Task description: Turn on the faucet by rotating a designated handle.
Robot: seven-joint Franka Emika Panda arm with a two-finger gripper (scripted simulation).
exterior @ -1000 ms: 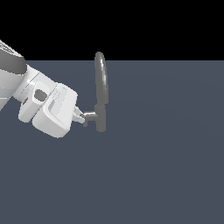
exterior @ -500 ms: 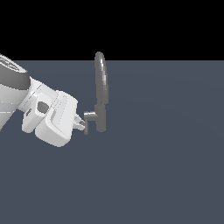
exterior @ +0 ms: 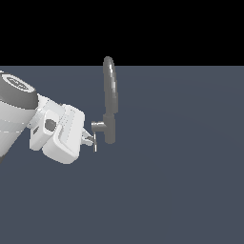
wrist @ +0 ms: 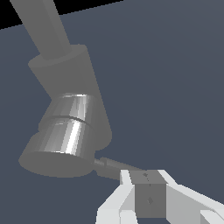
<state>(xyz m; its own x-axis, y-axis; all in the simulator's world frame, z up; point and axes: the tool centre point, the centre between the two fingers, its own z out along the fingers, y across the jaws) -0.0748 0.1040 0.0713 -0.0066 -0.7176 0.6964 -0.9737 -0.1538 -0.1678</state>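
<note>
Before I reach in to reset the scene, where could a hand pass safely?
Open floor lies on the exterior view's right of the faucet, and below it. It is crowded on the left, where the gripper sits right at the handle.

Flat, even simulator light, sharp with no blur; only the faucet (wrist: pixel 70 127) shows bright glare bands, background black.

1. The arm (exterior: pixel 19 114) is cut off by the exterior view's left edge; only its last links show.
2. The gripper (exterior: pixel 89 140) fingertips are too small in the exterior view to tell how they stand.
3. In the wrist view the faucet (wrist: pixel 65 109) spout runs off the picture's edge.
4. The handle (wrist: pixel 114 167) is partly hidden behind the gripper (wrist: pixel 146 183), whose fingers are cut by the picture's edge.
</note>
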